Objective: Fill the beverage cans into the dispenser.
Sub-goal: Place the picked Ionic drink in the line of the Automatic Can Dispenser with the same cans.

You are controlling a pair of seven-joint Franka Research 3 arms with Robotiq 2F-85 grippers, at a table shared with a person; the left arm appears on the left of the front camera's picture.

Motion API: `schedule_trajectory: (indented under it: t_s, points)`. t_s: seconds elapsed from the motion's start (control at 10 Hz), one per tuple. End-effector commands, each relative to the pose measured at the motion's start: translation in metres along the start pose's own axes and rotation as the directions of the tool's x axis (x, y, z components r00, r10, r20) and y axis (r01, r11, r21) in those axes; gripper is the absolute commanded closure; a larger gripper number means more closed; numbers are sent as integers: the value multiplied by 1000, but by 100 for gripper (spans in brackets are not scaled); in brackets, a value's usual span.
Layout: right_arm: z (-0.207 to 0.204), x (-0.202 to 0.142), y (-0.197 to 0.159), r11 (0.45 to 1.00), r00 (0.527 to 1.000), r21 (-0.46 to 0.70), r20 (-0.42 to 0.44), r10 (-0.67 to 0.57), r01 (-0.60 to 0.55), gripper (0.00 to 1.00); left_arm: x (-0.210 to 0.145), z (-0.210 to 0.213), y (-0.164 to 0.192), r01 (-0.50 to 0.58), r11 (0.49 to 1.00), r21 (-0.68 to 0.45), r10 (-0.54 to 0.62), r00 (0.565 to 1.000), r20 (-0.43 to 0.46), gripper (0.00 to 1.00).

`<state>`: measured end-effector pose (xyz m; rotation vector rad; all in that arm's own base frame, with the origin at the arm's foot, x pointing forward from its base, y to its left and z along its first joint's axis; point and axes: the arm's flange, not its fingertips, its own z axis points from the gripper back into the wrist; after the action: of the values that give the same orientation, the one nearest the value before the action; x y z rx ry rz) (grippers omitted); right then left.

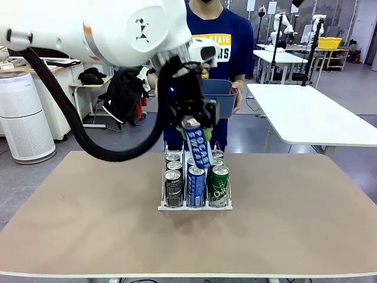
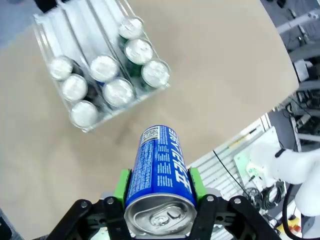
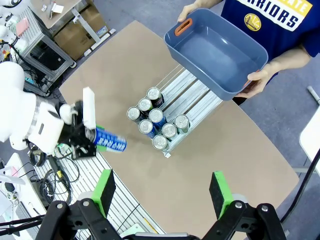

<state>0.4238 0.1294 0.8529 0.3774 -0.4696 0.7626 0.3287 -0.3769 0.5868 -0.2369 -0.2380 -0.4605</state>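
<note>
Dispenser (image 2: pixel 52 32) holds eight cans; left gripper (image 2: pixel 159 187) clamps a blue can (image 2: pixel 160 165) above it; right gripper (image 3: pixel 162 192) gapes empty.

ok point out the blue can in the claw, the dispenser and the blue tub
blue can (image 2: pixel 159 167), left wrist view, on its printed side
dispenser (image 3: pixel 192 94), right wrist view, on the bare lanes at its back
blue tub (image 3: pixel 215 55), right wrist view, on its inside floor

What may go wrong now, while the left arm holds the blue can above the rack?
The blue Pocari Sweat aluminium can hangs tilted in the left gripper; it may strike the silver can tops in the clear plastic three-lane dispenser. The middle lane already holds two cans at the front, so it must enter behind them.
</note>
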Motion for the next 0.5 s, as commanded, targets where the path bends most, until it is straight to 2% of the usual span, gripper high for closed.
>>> schedule_trajectory:
  t_s: [0.0, 0.1, 0.2, 0.4]
  points:
    - [0, -1, 0, 1000, 1000, 11, 0, -5, 5, 0, -6, -16, -1, 17, 997, -76, -20, 999, -38, 43]
    - [0, -1, 0, 1000, 1000, 11, 0, -5, 5, 0, -2, -19, -8, 75, 992, -99, -79, 996, -39, 43]
    - [0, -1, 0, 1000, 1000, 11, 0, -5, 5, 0, -5, -14, -7, 4, 1000, -27, -5, 999, -34, 43]
    - [0, -1, 0, 1000, 1000, 11, 0, -5, 5, 0, -5, -14, -7, 4, 1000, -27, -5, 999, -34, 43]
